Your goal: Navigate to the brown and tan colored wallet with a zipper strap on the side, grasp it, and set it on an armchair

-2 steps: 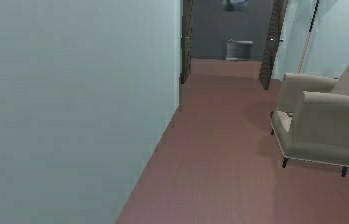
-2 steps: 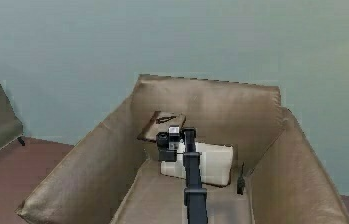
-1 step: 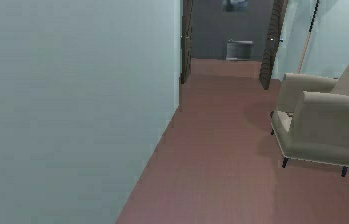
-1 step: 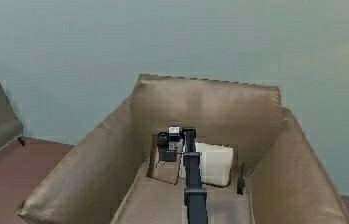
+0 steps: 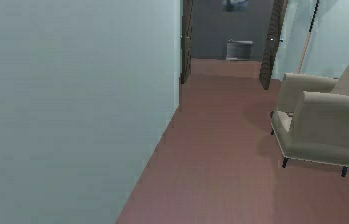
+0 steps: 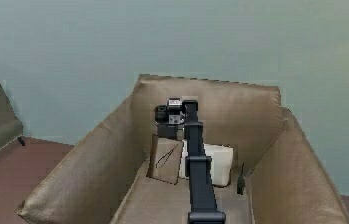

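Armchair [image 6: 90,165]: one brown wallet [image 6: 165,158], one white item [image 6: 220,165].

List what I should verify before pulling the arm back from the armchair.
1. Arm reaches over the armchair seat: ok.
2. Wallet within the seat area, beside a pale cushion: ok.
3. Wallet resting on the seat by itself: cannot tell.
4. Fingers hold anything: cannot tell.
5. Hallway floor ahead passable: ok.
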